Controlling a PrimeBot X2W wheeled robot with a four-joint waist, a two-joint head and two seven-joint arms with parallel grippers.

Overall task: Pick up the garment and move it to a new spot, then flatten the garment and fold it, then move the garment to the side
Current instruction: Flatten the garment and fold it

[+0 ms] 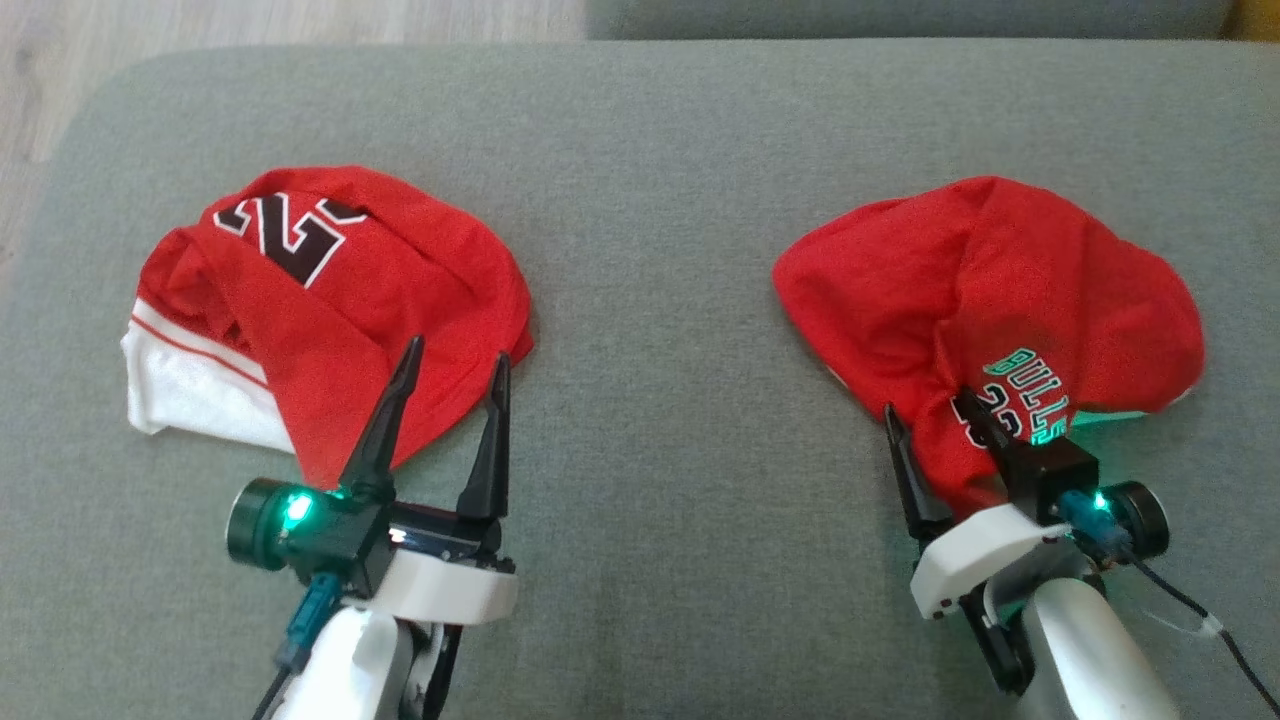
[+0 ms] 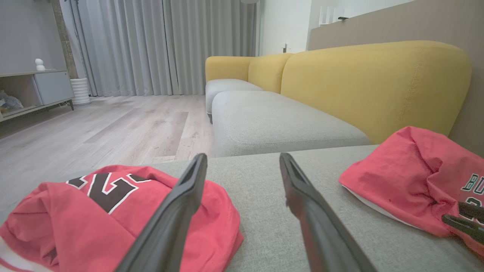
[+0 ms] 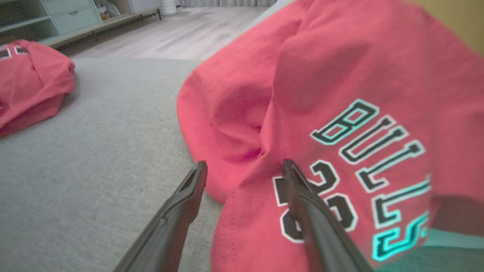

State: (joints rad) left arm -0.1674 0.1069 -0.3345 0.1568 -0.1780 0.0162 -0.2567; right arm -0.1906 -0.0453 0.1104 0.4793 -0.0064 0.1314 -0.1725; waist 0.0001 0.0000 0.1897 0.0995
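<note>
1. Head view: two crumpled red pieces lie on the grey cushion (image 1: 650,200); the numbered garment (image 1: 400,270), with a white part showing, sits on the cushion's left half; the lettered garment (image 1: 1000,270) sits on its right half; bare cushion separates them.
2. The left end effector (image 1: 458,348) is spread wide and holds nothing; its fingers reach over the numbered garment's edge nearest the cushion's front.
3. The right end effector (image 1: 927,402) is equally wide and empty; in the right wrist view one finger crosses the printed digits of the lettered garment (image 3: 340,68) and the other lies over the cushion (image 3: 94,151) beside the fold; contact with the cloth cannot be told.
4. Step in hand, as I judge it: the first pick-up, with no grasp made yet.
5. The next move likely calls for lowering onto a fold, pinching enough layers that the cloth does not slip, then lifting clear of the cushion; the bare middle looks a fair new spot.
6. Around, in the left wrist view: a yellow sofa back (image 2: 370,83) beyond the cushion's far edge; wood floor (image 2: 113,124) off its left side.
7. Possible hindrances: the other bundle, and the loose folds themselves.
</note>
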